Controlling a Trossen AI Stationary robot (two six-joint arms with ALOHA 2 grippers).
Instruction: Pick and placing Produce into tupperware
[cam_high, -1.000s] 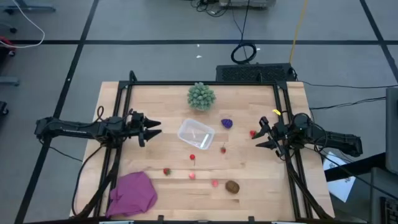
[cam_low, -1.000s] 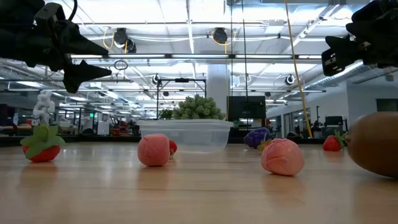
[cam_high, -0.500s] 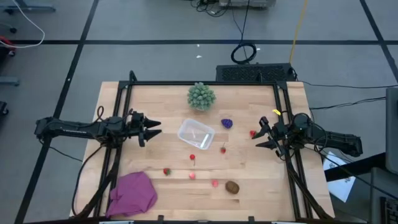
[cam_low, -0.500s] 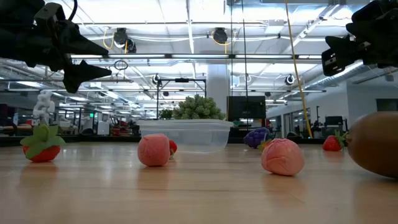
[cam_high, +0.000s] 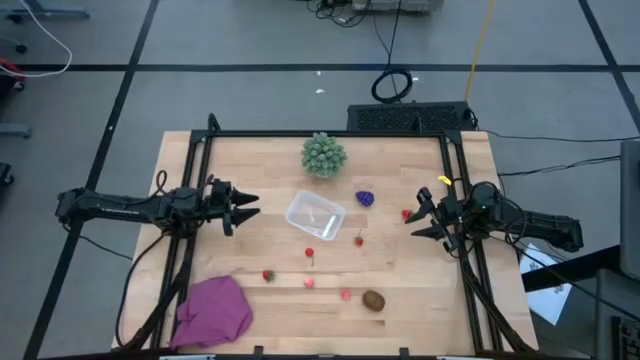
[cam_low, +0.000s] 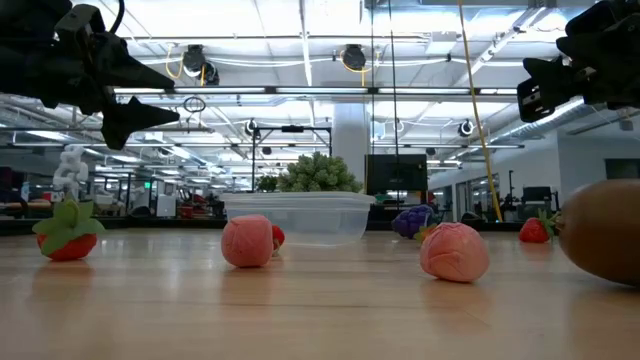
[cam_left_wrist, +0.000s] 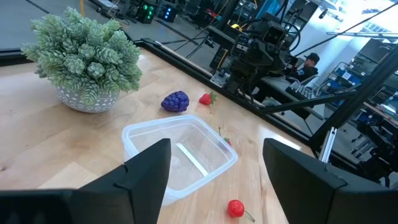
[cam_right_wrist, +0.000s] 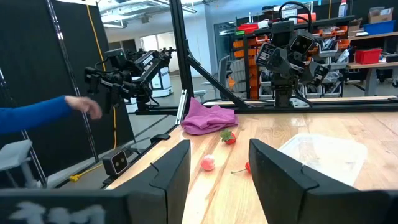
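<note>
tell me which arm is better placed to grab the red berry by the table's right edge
Right. The right gripper hangs open just beside that red berry, while the left gripper waits across the tupperware.

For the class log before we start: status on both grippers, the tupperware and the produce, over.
Left gripper open, right gripper open, both empty at table edges. Tupperware empty, mid-table. Produce scattered on the wood around it. Nothing blocking.
</note>
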